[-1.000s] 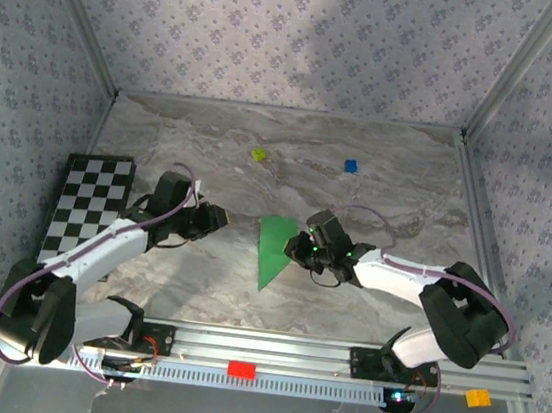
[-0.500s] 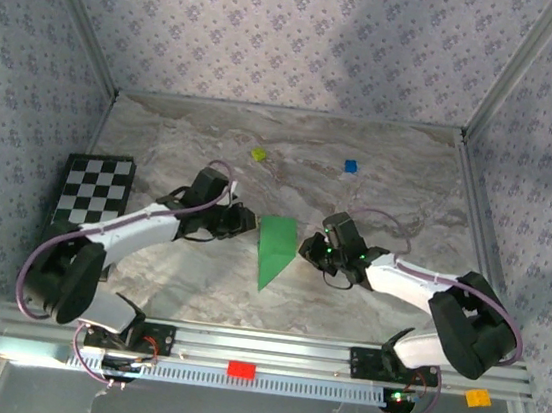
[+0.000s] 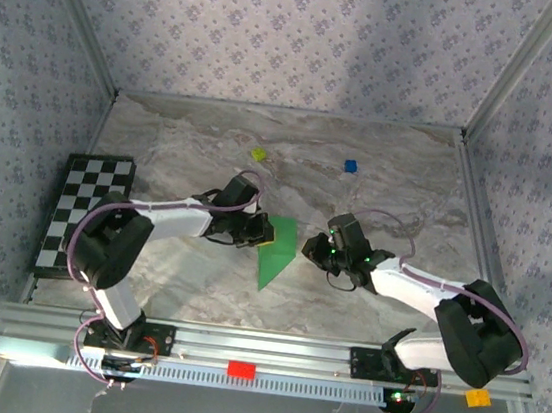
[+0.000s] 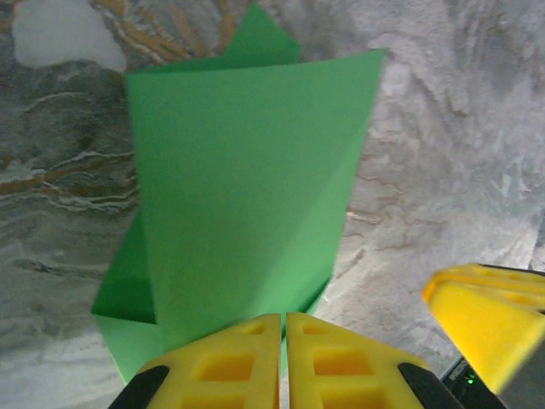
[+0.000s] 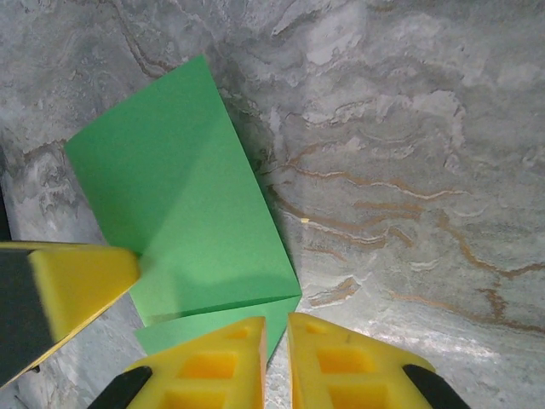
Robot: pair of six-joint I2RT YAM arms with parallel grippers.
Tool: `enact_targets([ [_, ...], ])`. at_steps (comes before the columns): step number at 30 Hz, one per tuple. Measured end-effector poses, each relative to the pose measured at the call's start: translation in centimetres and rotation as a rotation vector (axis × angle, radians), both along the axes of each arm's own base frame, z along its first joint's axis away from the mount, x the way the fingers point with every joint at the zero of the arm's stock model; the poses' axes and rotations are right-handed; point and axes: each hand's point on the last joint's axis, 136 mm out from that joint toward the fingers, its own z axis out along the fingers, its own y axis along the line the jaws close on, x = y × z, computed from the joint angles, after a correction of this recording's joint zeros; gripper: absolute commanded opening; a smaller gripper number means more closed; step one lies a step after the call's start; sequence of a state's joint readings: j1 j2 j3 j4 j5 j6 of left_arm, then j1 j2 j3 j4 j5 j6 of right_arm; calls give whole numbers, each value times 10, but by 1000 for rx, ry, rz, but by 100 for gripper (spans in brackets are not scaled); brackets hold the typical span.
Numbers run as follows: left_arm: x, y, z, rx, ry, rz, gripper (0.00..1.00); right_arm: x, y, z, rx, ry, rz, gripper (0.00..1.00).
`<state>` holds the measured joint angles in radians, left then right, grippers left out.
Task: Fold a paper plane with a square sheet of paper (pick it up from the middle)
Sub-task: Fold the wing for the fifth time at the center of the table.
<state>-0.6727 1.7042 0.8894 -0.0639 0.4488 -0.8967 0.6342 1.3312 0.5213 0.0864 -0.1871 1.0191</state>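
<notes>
The square sheet of paper [image 3: 275, 257], bright green and folded into a pointed shape, lies mid-table with its tip toward the arms. One flap [image 4: 247, 187] stands raised off the layer below. My left gripper [image 3: 266, 233] is at the paper's upper left, shut on the flap's edge [image 4: 283, 317], with green showing in the thin slit between the jaws. My right gripper [image 3: 311, 251] is just off the paper's right edge, slightly open with nothing held [image 5: 275, 319]. A corner of the paper [image 5: 187, 213] reaches under its left finger. A left-gripper finger [image 5: 68, 285] touches the flap.
A black-and-white checkerboard [image 3: 84, 208] lies at the left. At the back of the marbled table are a tiny yellow-green block [image 3: 258, 153] and a blue block [image 3: 351, 165]. On the near rail sit a red block [image 3: 241, 369] and an orange one [image 3: 477, 398]. Walls enclose three sides.
My left arm swung right from near the checkerboard to the paper, and its jaws closed on the flap. The right gripper drew slightly right, off the paper's edge.
</notes>
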Motion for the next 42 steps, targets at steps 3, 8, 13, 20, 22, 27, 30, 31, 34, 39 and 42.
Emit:
enact_targets([
  [3, -1, 2, -10, 17, 18, 8, 7, -2, -1, 0, 5, -7, 5, 17],
  [8, -11, 13, -28, 44, 40, 21, 5, -1, 0, 10, 16, -42, 17, 18],
  [13, -14, 14, -32, 27, 32, 22, 4, 2, 1, 31, 46, -107, 21, 24],
  [20, -15, 13, -31, 0, 7, 20, 4, 10, -12, 60, 48, -208, -17, 28],
  [22, -14, 13, -31, -5, 3, 21, 4, 14, -17, 63, 47, -211, -36, 23],
  [27, -15, 13, -31, -7, 0, 20, 3, 22, -27, 62, 60, -191, -70, 19],
  [30, -16, 14, -31, -7, 0, 20, 3, 22, -26, 55, 58, -159, -61, 18],
  [31, -15, 14, -31, -8, -1, 20, 3, 22, -24, 52, 57, -146, -53, 18],
  [34, -16, 14, -31, -8, -1, 20, 3, 21, -19, 43, 56, -105, -29, 18],
  [39, -16, 15, -30, -7, -1, 20, 4, 21, -7, 33, 54, -53, 11, 18],
  [42, -19, 17, -27, 1, 0, 18, 4, 19, 1, 30, 54, -33, 44, 18],
])
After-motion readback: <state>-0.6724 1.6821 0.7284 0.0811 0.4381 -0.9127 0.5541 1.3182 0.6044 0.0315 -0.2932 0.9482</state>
